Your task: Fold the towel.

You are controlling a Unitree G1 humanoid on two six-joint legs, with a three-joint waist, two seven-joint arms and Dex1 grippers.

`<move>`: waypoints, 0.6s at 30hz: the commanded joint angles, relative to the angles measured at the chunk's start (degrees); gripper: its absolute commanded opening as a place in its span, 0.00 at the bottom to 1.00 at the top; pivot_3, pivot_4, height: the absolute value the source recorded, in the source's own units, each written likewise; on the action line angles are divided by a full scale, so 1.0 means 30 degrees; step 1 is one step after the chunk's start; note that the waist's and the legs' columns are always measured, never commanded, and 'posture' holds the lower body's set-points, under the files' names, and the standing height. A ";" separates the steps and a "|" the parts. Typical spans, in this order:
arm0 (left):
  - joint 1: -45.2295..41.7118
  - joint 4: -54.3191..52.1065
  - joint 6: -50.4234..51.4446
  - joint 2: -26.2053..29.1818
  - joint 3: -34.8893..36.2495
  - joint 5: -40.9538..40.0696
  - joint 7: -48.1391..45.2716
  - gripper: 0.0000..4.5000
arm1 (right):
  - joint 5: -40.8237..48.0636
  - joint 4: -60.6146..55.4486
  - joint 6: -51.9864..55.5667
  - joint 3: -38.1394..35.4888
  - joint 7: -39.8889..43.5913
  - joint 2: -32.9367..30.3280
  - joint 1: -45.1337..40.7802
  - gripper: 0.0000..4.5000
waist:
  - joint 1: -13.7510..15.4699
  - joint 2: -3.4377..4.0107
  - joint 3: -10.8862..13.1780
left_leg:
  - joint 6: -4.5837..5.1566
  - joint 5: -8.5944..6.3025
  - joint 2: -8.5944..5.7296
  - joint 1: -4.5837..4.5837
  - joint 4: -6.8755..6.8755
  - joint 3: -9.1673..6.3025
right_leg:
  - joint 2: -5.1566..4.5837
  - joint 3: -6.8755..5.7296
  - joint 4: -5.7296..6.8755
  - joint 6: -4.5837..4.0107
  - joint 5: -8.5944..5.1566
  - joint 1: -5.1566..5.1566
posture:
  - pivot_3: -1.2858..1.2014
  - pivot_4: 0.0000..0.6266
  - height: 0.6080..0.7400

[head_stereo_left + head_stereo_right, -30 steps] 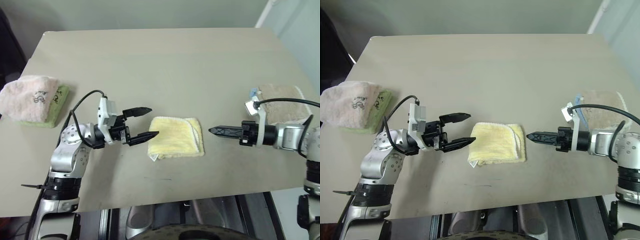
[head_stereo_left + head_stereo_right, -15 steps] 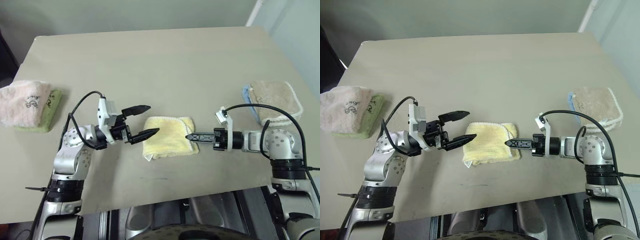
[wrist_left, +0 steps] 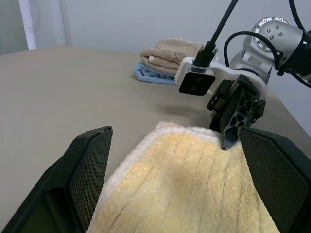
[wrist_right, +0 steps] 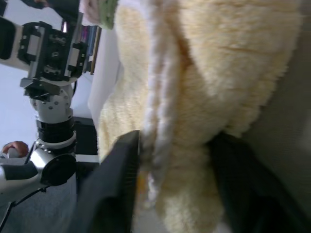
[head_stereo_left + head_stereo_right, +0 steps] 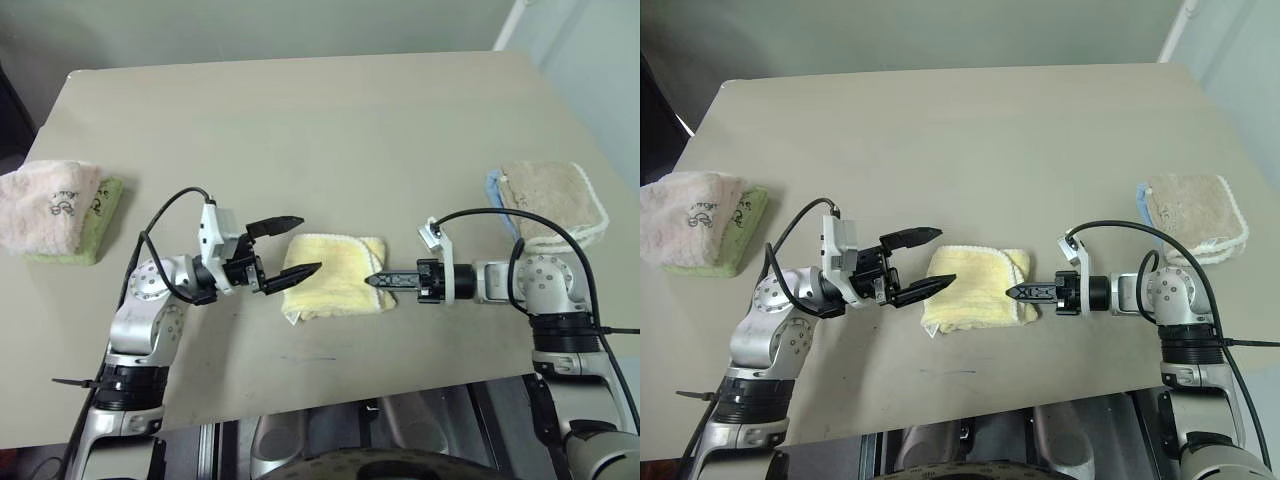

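Right gripper [image 5: 1015,292] pinching the right edge of the towel [image 5: 973,288], fingers closing round the fluffy hem. Lying folded at mid table [image 5: 970,130], long axis running left to right. Left gripper [image 5: 930,262] spread wide, empty, just beside the opposite edge.

You have a beige counter [image 5: 330,120] under even light, a grey-green wall [image 5: 250,30] behind it.
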 commanded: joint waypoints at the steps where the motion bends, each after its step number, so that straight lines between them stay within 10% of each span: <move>1: -0.0110 -0.0169 -0.0608 -0.0057 -0.0124 0.0169 -0.0125 1.00 | -0.0036 -0.0356 -0.0230 -0.0003 0.0495 0.0001 -0.0254 0.18 | -0.0012 -0.0008 -0.0005 | 0.0000 0.0000 0.0000 0.0003 0.0000 0.0001 | 0.0000 0.0001 0.0000 0.0000 0.0000 0.0002 | 0.52 0.24 0.72; 4: -0.0081 0.0041 -0.0944 -0.0063 -0.0301 0.0409 -0.0299 1.00 | 0.0093 -0.0564 -0.0147 -0.0371 0.0547 -0.0033 -0.0311 0.01 | -0.0030 -0.0009 -0.0006 | 0.0001 0.0003 0.0000 0.0025 0.0014 0.0004 | 0.0000 0.0001 0.0000 0.0012 -0.0004 0.0028 | 0.52 0.24 0.72; 18: -0.1189 0.1431 0.0650 -0.1036 0.0983 -0.1407 0.0995 1.00 | 0.3990 -0.5115 0.1120 -0.6791 -0.3733 0.1537 -0.0246 0.01 | 0.0137 0.0001 0.0001 | 0.0009 0.0003 -0.0001 -0.0016 0.0008 0.0011 | -0.0001 0.0001 -0.0004 -0.0005 -0.0002 -0.0001 | 0.52 0.24 0.72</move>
